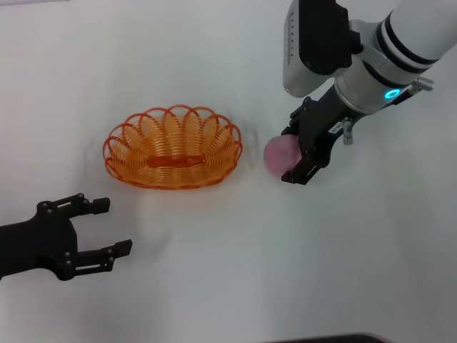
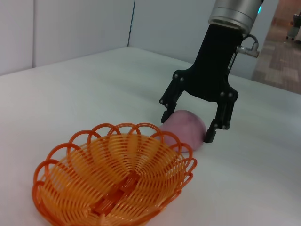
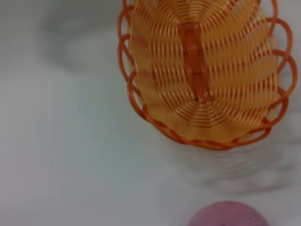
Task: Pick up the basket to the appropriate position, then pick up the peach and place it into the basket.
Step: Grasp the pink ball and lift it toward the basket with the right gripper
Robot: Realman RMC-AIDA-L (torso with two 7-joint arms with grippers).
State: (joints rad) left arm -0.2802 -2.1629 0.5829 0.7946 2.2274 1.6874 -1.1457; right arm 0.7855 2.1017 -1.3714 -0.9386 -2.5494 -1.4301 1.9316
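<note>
Right gripper (image 1: 295,151) spread open around the peach (image 1: 279,152), fingers on both sides, not yet clenched. Peach on the table (image 1: 228,286), just beside the basket (image 1: 173,147) at 3 o'clock. Left gripper (image 1: 107,226) released, idle at 7 o'clock.

A plain white table (image 1: 214,286) fills the head view from edge to edge, smooth and matte, evenly lit with only soft grey shadows. A dark strip shows along its near edge at the bottom of that view. In the left wrist view the table's far edge meets pale grey-white wall panels (image 2: 70,28), divided by a thin dark vertical seam (image 2: 132,23). Beyond the table's far right corner lies a brownish patterned floor (image 2: 282,61), with a dim open area of the room behind it.
</note>
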